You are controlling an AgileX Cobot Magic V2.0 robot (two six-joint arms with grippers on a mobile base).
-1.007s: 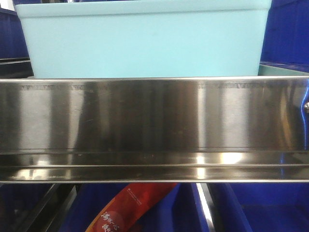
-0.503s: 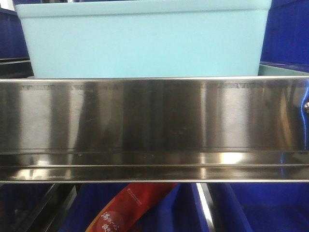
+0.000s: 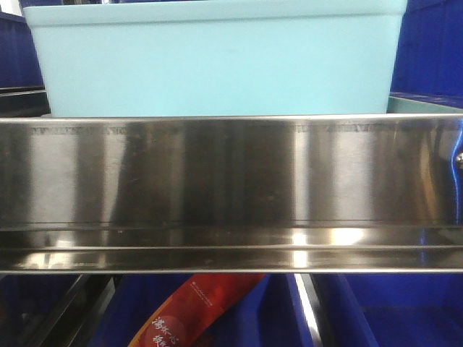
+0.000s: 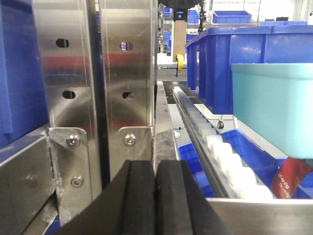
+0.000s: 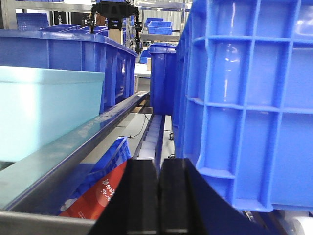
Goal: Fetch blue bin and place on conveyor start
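The pale aqua blue bin [image 3: 217, 61] stands on a shelf just behind a stainless-steel rail [image 3: 231, 188], filling the top of the front view. It also shows at the right of the left wrist view [image 4: 276, 107] and at the left of the right wrist view [image 5: 46, 110]. My left gripper [image 4: 155, 193] is shut and empty, low beside steel uprights, left of the bin. My right gripper [image 5: 159, 196] is shut and empty, right of the bin, next to a dark blue crate. The conveyor start is out of view.
Dark royal-blue ribbed crates [image 5: 249, 103] stand close on the right and behind the bin [image 4: 220, 63]. Steel uprights [image 4: 98, 78] with bolts stand left. A red packet [image 3: 192, 311] lies in a lower blue crate. A row of white blocks [image 4: 215, 142] runs along the shelf.
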